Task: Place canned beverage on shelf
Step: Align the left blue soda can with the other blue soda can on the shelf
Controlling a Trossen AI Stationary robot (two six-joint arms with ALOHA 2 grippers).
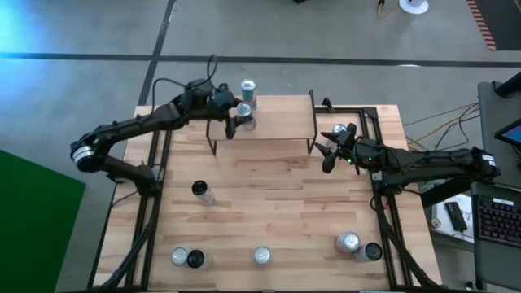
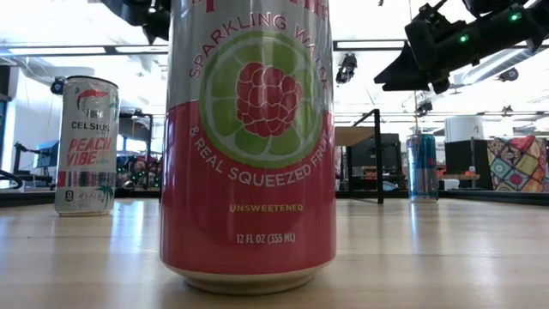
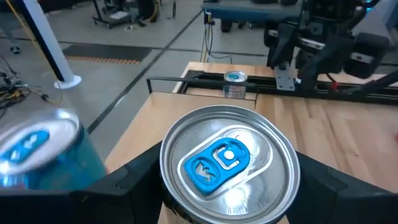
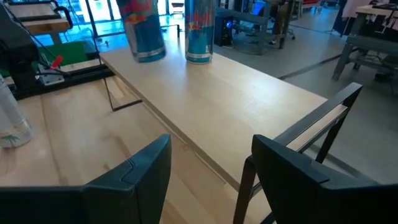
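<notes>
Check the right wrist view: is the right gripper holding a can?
No. The right gripper is open with nothing between its fingers, only the shelf ahead, where one can stands and the left gripper holds another.

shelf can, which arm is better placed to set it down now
Left. The left pincer is shut on a blue-tabbed can over the shelf, beside another can. The right pincer is open and empty at the shelf's other end.
</notes>
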